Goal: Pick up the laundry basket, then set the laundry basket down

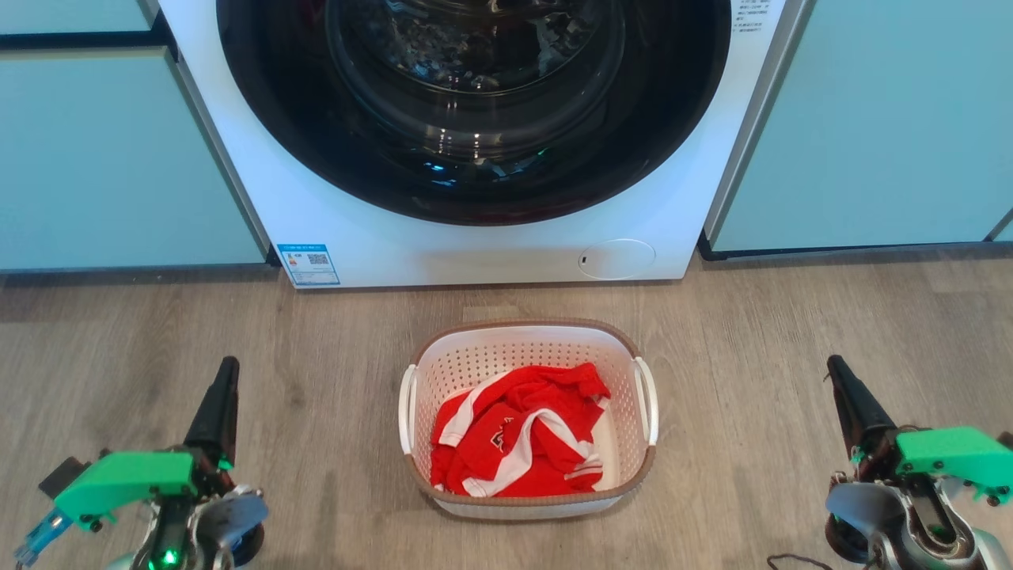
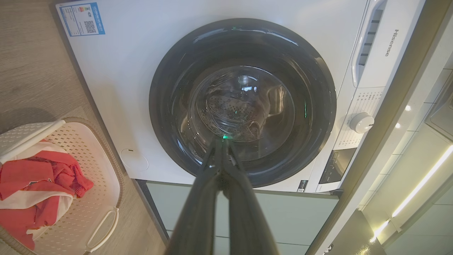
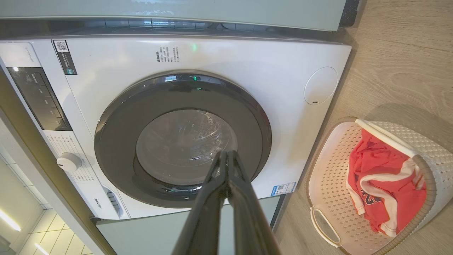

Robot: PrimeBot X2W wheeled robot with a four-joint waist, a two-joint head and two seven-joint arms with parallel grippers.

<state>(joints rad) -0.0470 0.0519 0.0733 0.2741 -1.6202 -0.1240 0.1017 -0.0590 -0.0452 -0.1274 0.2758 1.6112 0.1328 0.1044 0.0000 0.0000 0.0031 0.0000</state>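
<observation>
1. Laundry basket [image 1: 514, 352], small, white, perforated plastic, rounded-rectangular, with a brown woven-look rim and two white side handles: upright on the grey wooden floor [image 1: 316, 356], just before the lower front edge of the white front-loading washing machine [image 1: 475, 253], midway between the two grippers and well apart from both.
2. Inside it, a crumpled red garment with white stripes [image 1: 518, 431]; dark print on the cloth, folded over and hard to read.
3. Readable on the washer's top panel in the left wrist view: "Hisense" [image 2: 392, 42].
4. Blue-bordered label with a QR code [image 1: 309, 264] at the lower left corner of the washer front; its small text too fine to read. In the right wrist view, a dark strip label with another QR code [image 3: 64, 56], likewise illegible.
5. Left gripper [image 1: 228, 366]: two long dark fingers pressed together, holding nothing, over the floor to the basket's left.
6. Right gripper [image 1: 836, 364]: fingers likewise pressed together, holding nothing, over the floor to the basket's right.
7. Washer top cut off by the head view's upper edge; drum contents murky behind the dark door glass [image 1: 475, 95].
8. Basket cropped at the lower left corner of the left wrist view and at the lower right corner of the right wrist view.
</observation>
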